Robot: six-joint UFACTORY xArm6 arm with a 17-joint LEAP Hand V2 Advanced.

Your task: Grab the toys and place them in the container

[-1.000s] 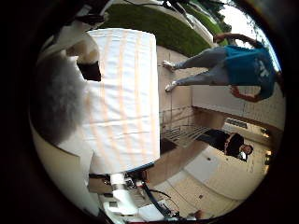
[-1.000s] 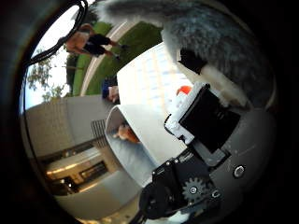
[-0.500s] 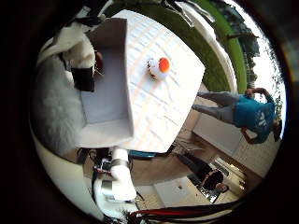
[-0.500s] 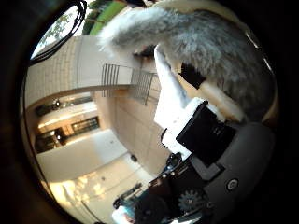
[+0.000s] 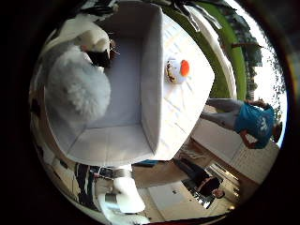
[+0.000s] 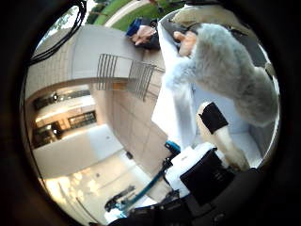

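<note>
A grey fluffy plush toy (image 5: 77, 89) is coming away from my palm, over the open grey-white container (image 5: 133, 140). My right hand (image 6: 202, 174) has opened and is letting it go. One white finger with a black pad (image 6: 214, 117) curls along the toy's side, and another finger (image 5: 96, 44) stands clear of it near the container's far wall. The container stands on a white table (image 5: 187, 108). A small white and orange toy (image 5: 177, 70) sits on the table just outside the container's long wall.
The table's edge (image 5: 199, 101) drops off close beyond the small toy. Below is a tiled patio floor (image 6: 136, 122) with a metal railing (image 6: 127, 75), and a strip of grass (image 5: 225, 51) lies past the table.
The view has swung from the table and patio until the container's inside fills the little finger side view. The plush toy has come away from my palm, now over the container.
</note>
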